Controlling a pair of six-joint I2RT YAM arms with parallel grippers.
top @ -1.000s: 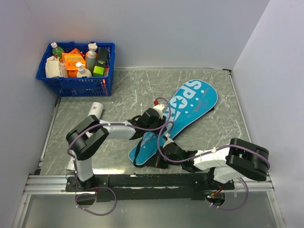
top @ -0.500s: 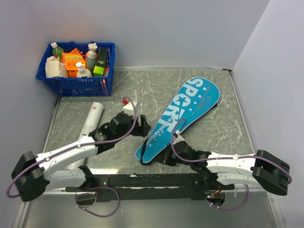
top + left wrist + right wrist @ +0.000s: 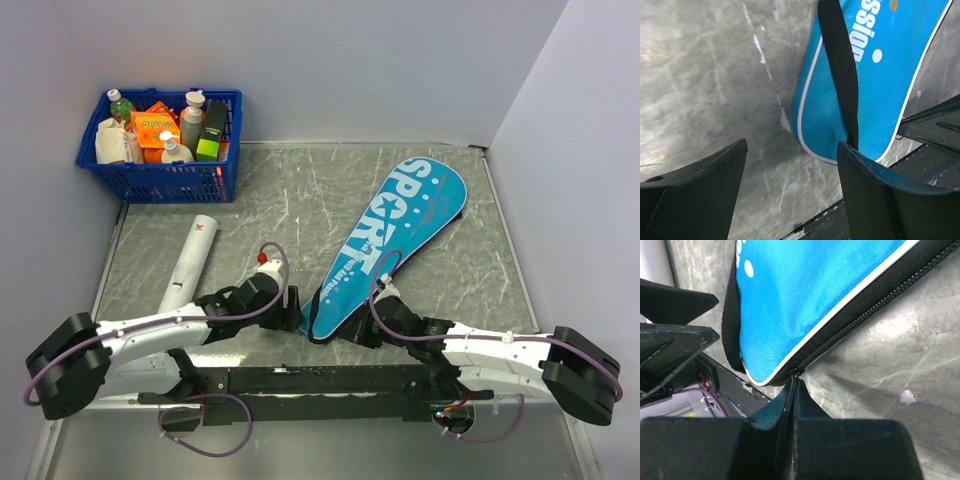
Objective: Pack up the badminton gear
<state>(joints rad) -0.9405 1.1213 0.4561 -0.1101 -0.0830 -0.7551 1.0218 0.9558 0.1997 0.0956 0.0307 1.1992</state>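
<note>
Shows, from above, the teal cover (image 3: 390, 245) lettered "SPORT" lying flat and diagonal on the grey marbled surface (image 3: 280, 190). Puts its wide head toward the far right and its narrow end toward the near edge, between the two arms. Places the long white tube (image 3: 190, 262) on its side to the left, well apart from the cover, with its far end pointing toward the blue basket (image 3: 160, 145) of bottles and boxes in the far left corner.

Has the left gripper (image 3: 290, 300) low over the surface, just beside the cover's narrow end on its left. Shows it in the left wrist view (image 3: 790, 150) with fingers (image 3: 705, 190) spread wide apart, only bare surface between them, clamped on nothing. Finds the cover's rounded narrow end just past the right-hand finger, with a black strap (image 3: 840, 65) running down the teal fabric to that finger's tip. Cannot tell whether strap and finger touch.

Has the right gripper (image 3: 348, 330) reaching in low from the right to the near side of that same narrow end. Shows it in the right wrist view (image 3: 795, 377) with fingers pressed together, no gap between them. Sets the tips right where the black zipper (image 3: 865, 315) ends at the cover's white-piped edge. Cannot tell whether a pull tab or a fold of fabric sits pinched between those tips.
</note>
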